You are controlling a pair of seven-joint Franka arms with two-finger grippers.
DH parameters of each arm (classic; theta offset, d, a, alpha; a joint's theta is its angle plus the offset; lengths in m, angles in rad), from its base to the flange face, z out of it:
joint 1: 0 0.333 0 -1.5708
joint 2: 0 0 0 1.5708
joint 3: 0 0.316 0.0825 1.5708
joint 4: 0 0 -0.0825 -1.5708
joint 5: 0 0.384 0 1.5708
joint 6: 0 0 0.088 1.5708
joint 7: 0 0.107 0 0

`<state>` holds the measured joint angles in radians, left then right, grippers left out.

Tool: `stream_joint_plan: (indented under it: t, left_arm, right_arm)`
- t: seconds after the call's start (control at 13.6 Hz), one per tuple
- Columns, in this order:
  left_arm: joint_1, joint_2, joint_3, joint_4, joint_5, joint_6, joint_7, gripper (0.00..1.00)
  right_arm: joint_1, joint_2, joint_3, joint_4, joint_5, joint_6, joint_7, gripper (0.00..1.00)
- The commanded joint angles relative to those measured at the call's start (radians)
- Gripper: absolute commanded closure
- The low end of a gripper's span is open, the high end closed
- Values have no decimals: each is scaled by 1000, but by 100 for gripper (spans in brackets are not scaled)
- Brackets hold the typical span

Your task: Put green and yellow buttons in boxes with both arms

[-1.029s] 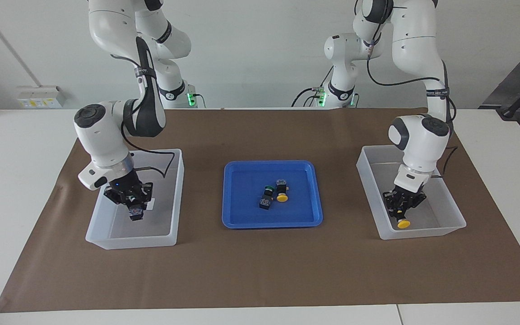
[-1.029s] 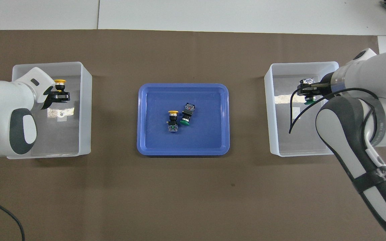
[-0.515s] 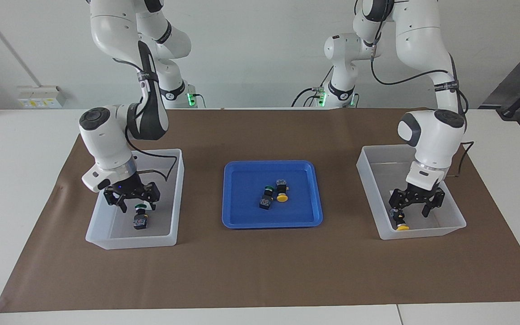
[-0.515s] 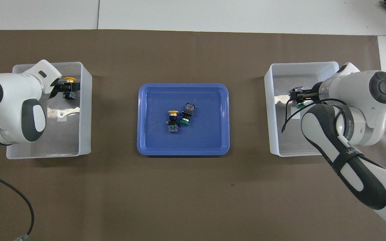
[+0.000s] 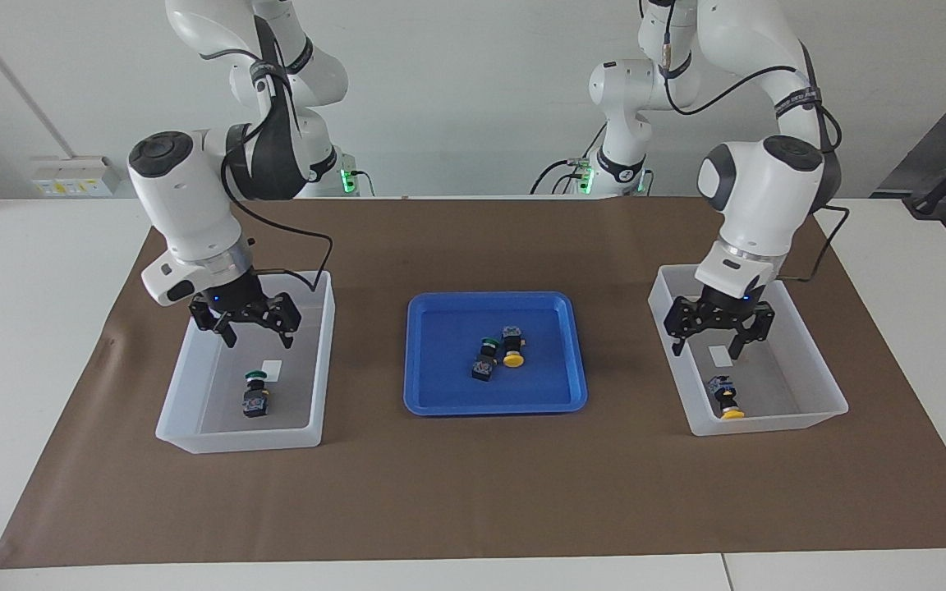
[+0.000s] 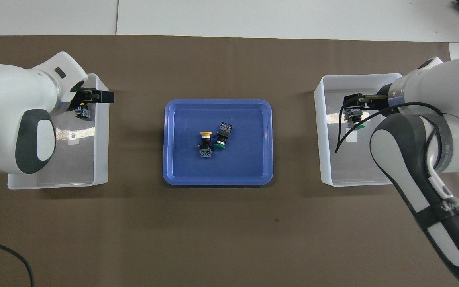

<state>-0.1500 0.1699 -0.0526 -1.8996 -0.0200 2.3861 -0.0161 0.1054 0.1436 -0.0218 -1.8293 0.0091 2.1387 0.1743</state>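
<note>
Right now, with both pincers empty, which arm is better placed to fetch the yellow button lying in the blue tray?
Left. The left pincer hangs open over the box already holding a yellow button, and the tray's yellow button lies toward that end.

Blue tray (image 5: 418, 361) sat mid-desk on brown mat (image 5: 473, 492), shallow, rounded corners. Mat covered most of white desk (image 5: 38, 345), leaving bare strips at both ends and along edge away from my bases. White socket box (image 5: 71, 176) was on wall past my right arm's end. Black cable (image 6: 2, 255) curled over mat at corner by my left base.
</note>
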Motion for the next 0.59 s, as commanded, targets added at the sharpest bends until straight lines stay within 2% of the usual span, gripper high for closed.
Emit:
stream_joint_plan:
  t: [0.0, 0.07, 0.37, 0.51]
  left_arm:
    - [-104, -26, 11, -68, 8, 19, -59, 0]
    - [-140, -29, 10, -93, 8, 53, -80, 0]
    - [-291, 45, 10, -154, 8, 218, -251, 0]
    - [-359, 66, 11, -202, 8, 257, -290, 0]
  right_arm:
    - [14, -61, 6, 46, -44, -139, 48, 0]
    - [14, -68, 3, 89, -44, -213, 48, 0]
    - [-10, -96, 0, 250, -46, -452, 21, 0]
    - [-22, -114, -15, 284, -46, -532, -33, 0]
